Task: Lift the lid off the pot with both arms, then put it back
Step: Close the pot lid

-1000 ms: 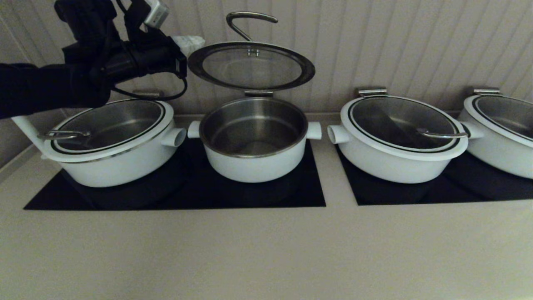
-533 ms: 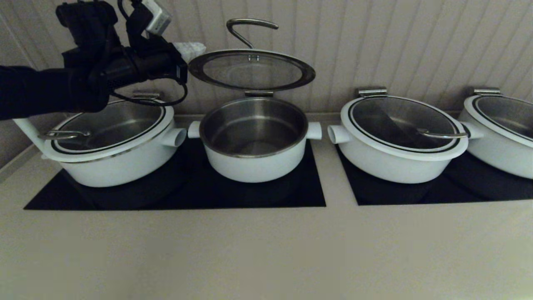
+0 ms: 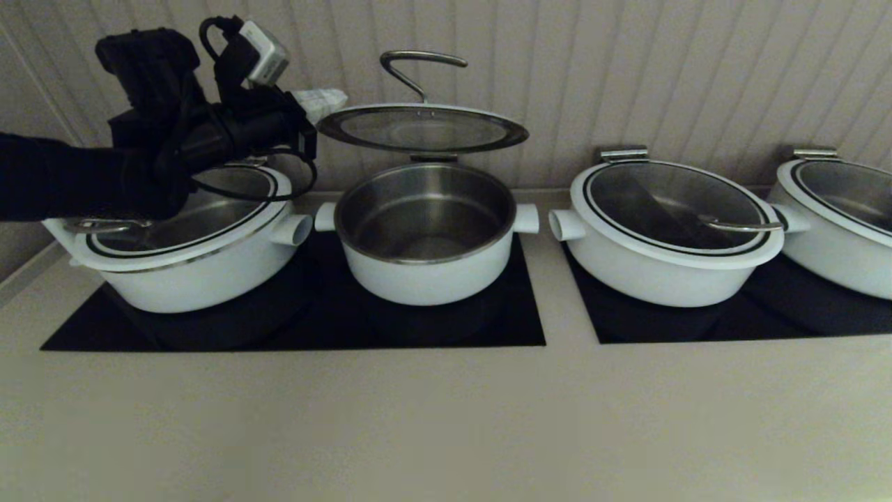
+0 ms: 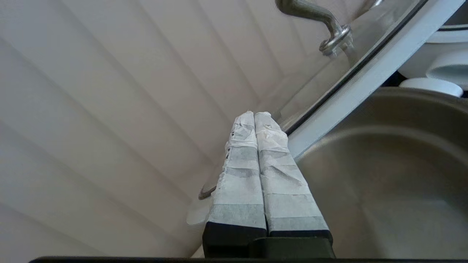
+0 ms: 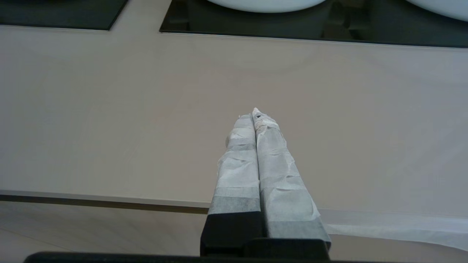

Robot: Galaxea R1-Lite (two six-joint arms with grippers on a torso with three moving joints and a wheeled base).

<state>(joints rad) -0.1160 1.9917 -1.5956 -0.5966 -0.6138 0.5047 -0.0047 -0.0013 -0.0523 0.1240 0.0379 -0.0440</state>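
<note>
Glass lid (image 3: 421,128) with white rim and curved steel bar handle (image 3: 418,66) is seen in the upper centre of the head view, hinged up and hanging apart from the pot (image 3: 426,233), which stands open directly below it on the black cooktop panel (image 3: 293,328). The pot's steel inside is exposed, and its two stubby white knobs are seen at either side. The left claw (image 3: 322,97) is held at the upper left, its white-wrapped tips touching the lid's left edge. In the left wrist view the two fingers (image 4: 256,146) are pressed together with nothing between them, their tips set against the white rim (image 4: 365,76) of the lid. A wider lidded pot (image 3: 188,237) is seen beneath the left arm, and two more wide lidded pots (image 3: 669,230) (image 3: 836,216) are placed toward the right of the frame on a second black panel. The right claw (image 5: 256,117) is shown only in its own wrist view, closed on nothing, above the bare beige bench (image 5: 109,109) near its front edge.
</note>
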